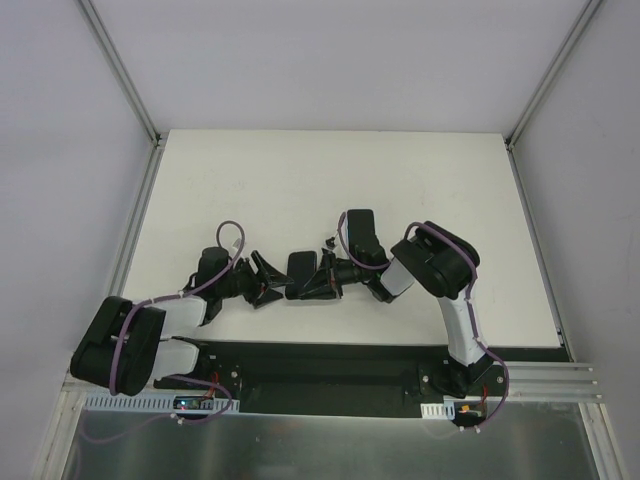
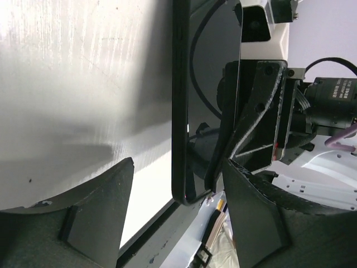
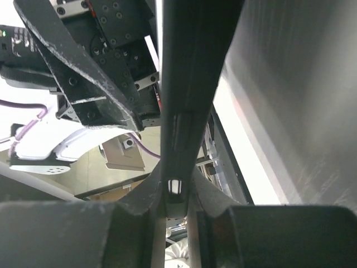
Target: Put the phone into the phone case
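Observation:
The black phone (image 1: 300, 270) is held roughly flat just above the table, near the front middle. A matte black rim like the phone case (image 2: 178, 100) wraps its glossy face (image 2: 207, 84); I cannot tell how fully it is seated. My right gripper (image 1: 323, 277) is shut on the phone from the right. In the right wrist view its fingers (image 3: 142, 198) pinch the slab (image 3: 184, 84) edge-on (image 3: 177, 190). My left gripper (image 1: 264, 281) is open to the left of the phone. In the left wrist view its fingertips (image 2: 125, 173) stand either side of the phone's end without gripping (image 2: 178, 163).
The white table (image 1: 330, 190) stretches behind both arms. A black strip (image 1: 330, 360) runs along its front edge, just below the grippers. Grey walls with metal rails (image 1: 120, 70) bound the left and right sides.

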Controlling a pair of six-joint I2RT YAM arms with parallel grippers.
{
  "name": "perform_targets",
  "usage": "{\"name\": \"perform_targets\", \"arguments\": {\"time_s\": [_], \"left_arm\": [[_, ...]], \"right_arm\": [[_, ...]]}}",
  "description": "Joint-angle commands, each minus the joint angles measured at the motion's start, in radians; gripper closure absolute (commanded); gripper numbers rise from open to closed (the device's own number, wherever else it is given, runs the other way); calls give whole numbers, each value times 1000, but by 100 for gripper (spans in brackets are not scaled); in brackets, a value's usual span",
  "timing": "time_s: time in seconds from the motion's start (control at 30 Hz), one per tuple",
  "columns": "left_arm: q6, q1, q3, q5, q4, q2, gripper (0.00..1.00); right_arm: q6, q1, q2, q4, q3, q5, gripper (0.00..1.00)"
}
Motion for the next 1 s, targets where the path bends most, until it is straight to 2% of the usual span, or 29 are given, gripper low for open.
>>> {"name": "perform_targets", "arguments": {"time_s": [0.0,0.17,0.23,0.27,0.3,0.33,0.37,0.43,0.5,0.7,0.83,0.87,0.97], "left_arm": [[-43,7,18,83,200,111,37],[-112,7,-3,144,453,258,42],[-160,7,-15,166,547,303,51],[-177,7,-29,184,667,349,54],[-210,7,-35,195,721,373,65],[-229,7,-41,206,784,398,72],[-244,7,-52,215,897,445,77],[-290,7,-58,250,1021,516,92],[-320,7,-63,278,1137,553,99],[-291,7,-69,319,1158,533,100],[-272,7,-63,350,1146,432,100],[-263,7,-57,353,1136,415,100],[-185,5,-49,374,1081,352,100]], "right_arm": [[-38,20,-42,271,5,-46,92],[-42,37,-33,273,14,-57,91],[-46,40,-28,271,14,-57,91],[-47,40,-28,271,14,-58,89],[-49,38,-29,271,12,-58,88],[-50,40,-31,270,11,-60,87],[-50,38,-34,271,9,-58,84],[-50,37,-48,271,8,-57,79],[-49,35,-60,271,11,-54,74],[-42,3,-94,271,8,-49,59],[-41,-31,-100,271,5,-52,52],[-39,-38,-102,271,8,-55,47],[-26,-54,-118,270,20,-57,40]]}}
